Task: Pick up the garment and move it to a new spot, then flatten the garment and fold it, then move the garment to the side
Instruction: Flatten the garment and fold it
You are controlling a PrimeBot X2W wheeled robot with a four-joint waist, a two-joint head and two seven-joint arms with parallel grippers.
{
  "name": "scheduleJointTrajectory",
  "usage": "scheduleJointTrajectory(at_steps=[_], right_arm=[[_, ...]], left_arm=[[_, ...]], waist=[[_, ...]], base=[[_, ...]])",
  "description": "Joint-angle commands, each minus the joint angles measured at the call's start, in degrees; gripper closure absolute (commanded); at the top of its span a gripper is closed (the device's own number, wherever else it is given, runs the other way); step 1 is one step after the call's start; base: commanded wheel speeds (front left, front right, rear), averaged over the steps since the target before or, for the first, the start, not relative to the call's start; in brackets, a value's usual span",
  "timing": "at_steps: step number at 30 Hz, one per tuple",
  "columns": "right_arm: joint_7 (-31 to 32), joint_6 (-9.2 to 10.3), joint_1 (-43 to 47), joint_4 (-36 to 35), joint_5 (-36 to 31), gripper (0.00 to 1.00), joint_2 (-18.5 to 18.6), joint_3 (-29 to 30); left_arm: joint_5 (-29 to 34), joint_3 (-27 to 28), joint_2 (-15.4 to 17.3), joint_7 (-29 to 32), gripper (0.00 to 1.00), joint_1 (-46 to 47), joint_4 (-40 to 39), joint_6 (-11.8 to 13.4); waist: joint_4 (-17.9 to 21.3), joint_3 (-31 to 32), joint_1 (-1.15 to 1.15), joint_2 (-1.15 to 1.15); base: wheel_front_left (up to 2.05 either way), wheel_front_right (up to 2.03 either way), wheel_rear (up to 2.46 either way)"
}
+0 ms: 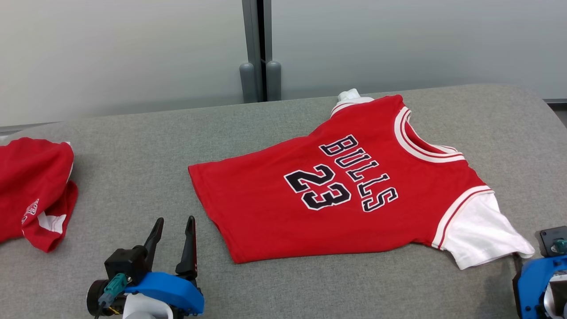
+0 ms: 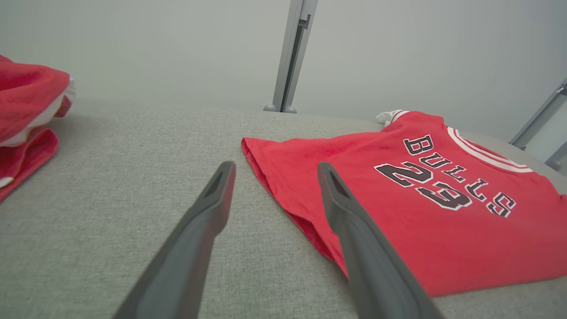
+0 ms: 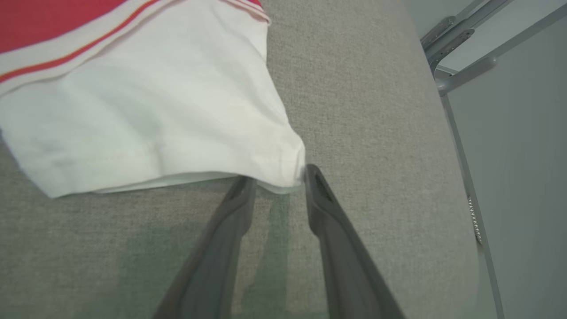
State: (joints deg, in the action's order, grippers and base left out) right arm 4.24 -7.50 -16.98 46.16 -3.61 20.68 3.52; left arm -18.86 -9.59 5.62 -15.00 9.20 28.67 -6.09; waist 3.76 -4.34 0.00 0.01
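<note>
Two dark fingers of the right hand stand narrowly parted, the white sleeve corner lying at their tips, unpinched. Closing here may catch only that tip and drag the red cotton "BULLS 23" jersey askew on the grey fabric-covered bench. The left hand hovers wide open beside the hem. The right wrist view gives the sleeve contact. The head view gives the whole flat jersey and a crumpled red garment far left.

white sleeve corner, right pincer parted there
</note>
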Motion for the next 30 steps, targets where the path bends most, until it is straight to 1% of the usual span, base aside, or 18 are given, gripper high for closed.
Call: scheduleJointTrajectory(at_steps=[1, 4, 9, 12, 14, 16, 18, 21, 24, 25, 30], right_arm=[[1.98, 0.01, 3.06, -4.02, -1.07, 0.00, -1.18, 2.15], [5.73, 0.01, 6.08, -12.51, -3.08, 0.00, -1.94, 6.59], [10.17, 0.01, 11.52, -27.42, -4.84, 0.00, -5.15, 13.26], [11.47, 0.01, 13.27, -36.36, -5.13, 0.00, -7.38, 14.37], [10.72, 0.01, 13.99, -41.15, -4.82, 0.00, -9.48, 13.11], [8.83, 0.01, 14.04, -44.32, -3.58, 0.00, -11.68, 11.58], [6.31, 0.01, 13.70, -45.47, -1.76, 0.00, -13.39, 9.96], [1.07, 0.01, 11.72, -43.37, 3.09, 0.00, -14.86, 6.59], [-4.62, 0.01, 10.50, -38.30, 7.45, 0.00, -15.31, 3.52], [-4.62, 0.01, 10.50, -38.30, 7.45, 0.00, -15.31, 3.52], [-13.69, 0.01, 8.67, -30.24, 11.52, 0.00, -14.85, -0.35]], left_arm=[[-0.11, -0.09, 0.31, -0.27, 0.00, 0.12, 0.01, 0.06], [-0.18, -0.33, 0.58, -0.27, 0.00, 0.44, 0.28, -0.03], [-0.36, -0.75, 0.74, -0.27, 0.00, 0.19, 0.55, -0.07], [-0.59, -0.86, 0.86, -0.27, 0.00, -0.18, 0.65, 0.11], [-0.76, -0.92, 0.95, -0.27, 0.00, -0.39, 0.71, 0.16], [-0.65, -0.99, 0.91, -0.27, 0.00, -0.38, 0.49, 0.33], [-0.66, -1.13, 0.86, -0.27, 0.00, -0.30, 0.31, 0.30], [-0.71, -1.15, 0.80, -0.27, 0.00, -0.14, -0.08, 0.31], [-0.63, -1.26, 0.58, -0.27, 0.00, -0.37, -0.35, 0.25], [-0.63, -1.26, 0.58, -0.27, 0.00, -0.37, -0.35, 0.25], [-0.68, -1.61, 0.16, -0.27, 0.00, -0.77, -0.49, -0.04]], waist=[[0.03, 0.11, 0.00, -0.01], [-0.15, 0.27, 0.00, -0.01], [-0.94, 0.92, 0.00, -0.01], [-1.25, 1.35, 0.00, -0.01], [-1.38, 1.75, 0.00, -0.01], [-1.49, 1.97, 0.00, -0.01], [-1.67, 2.13, 0.00, -0.01], [-1.96, 2.41, 0.00, -0.01], [-2.48, 2.96, 0.00, -0.01], [-2.48, 2.96, 0.00, -0.01], [-3.73, 3.71, 0.00, -0.01]], base=[[0.00, 0.00, 0.00], [0.00, 0.00, 0.00], [0.00, 0.00, 0.00], [0.00, 0.00, 0.00], [0.00, 0.00, 0.00], [0.00, 0.00, 0.00], [0.00, 0.00, 0.00], [0.00, 0.00, 0.00], [0.00, 0.00, 0.00], [0.00, 0.00, 0.00], [0.00, 0.00, 0.00]])
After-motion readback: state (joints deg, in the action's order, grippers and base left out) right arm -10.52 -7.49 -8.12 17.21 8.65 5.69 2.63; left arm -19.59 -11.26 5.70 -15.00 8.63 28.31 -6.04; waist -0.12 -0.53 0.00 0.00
